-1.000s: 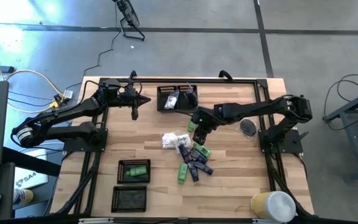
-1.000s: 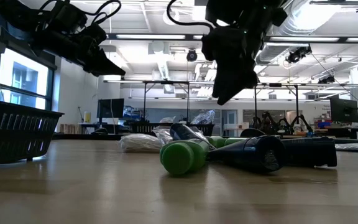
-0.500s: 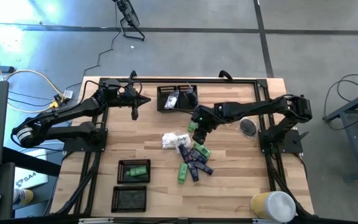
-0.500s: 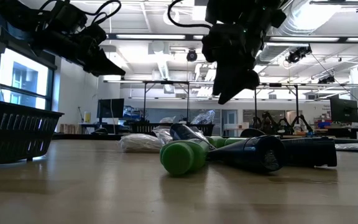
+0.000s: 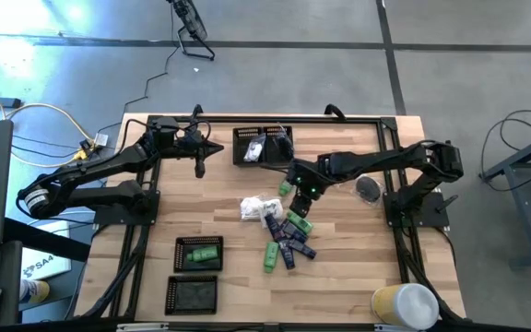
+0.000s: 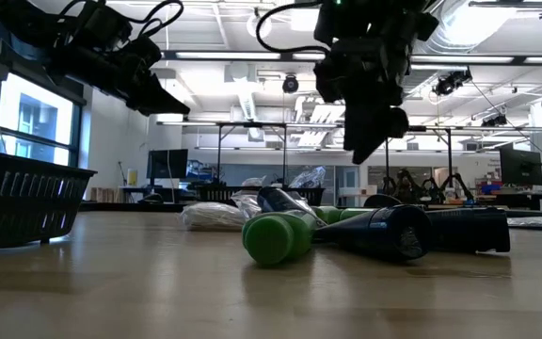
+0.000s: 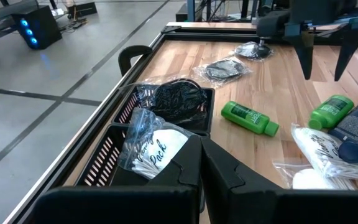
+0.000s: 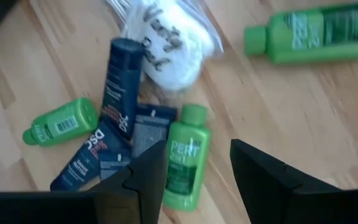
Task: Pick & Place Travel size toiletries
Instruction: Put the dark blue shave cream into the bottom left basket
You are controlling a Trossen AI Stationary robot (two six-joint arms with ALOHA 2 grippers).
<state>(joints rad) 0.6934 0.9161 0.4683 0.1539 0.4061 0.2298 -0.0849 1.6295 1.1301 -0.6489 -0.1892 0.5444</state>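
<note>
The toiletries lie in a heap [image 5: 282, 232] mid-table: green tubes, navy tubes and a white packet [image 5: 252, 208]. My right gripper [image 5: 303, 200] hangs open above the heap's far right side, touching nothing. In the right wrist view its fingers [image 8: 197, 149] stand either side of a green tube [image 8: 182, 165], well above it; navy tubes [image 8: 120, 87] and another green tube [image 8: 61, 121] lie beside it. A further green tube [image 5: 285, 187] lies apart from the heap. My left gripper [image 5: 201, 164] waits shut, raised near the table's far left.
A black mesh tray [image 5: 264, 145] at the far edge holds a white packet [image 7: 154, 149] and a dark bagged piece [image 7: 176, 99]. Two trays [image 5: 198, 252] [image 5: 192, 293] sit near left, one with a green tube. A bagged dark round piece [image 5: 367, 189] lies right; a yellow-white cup [image 5: 404, 304] stands near right.
My right gripper has drifted a little toward the table's right edge, staying raised and open above the heap. The toiletries have not moved.
</note>
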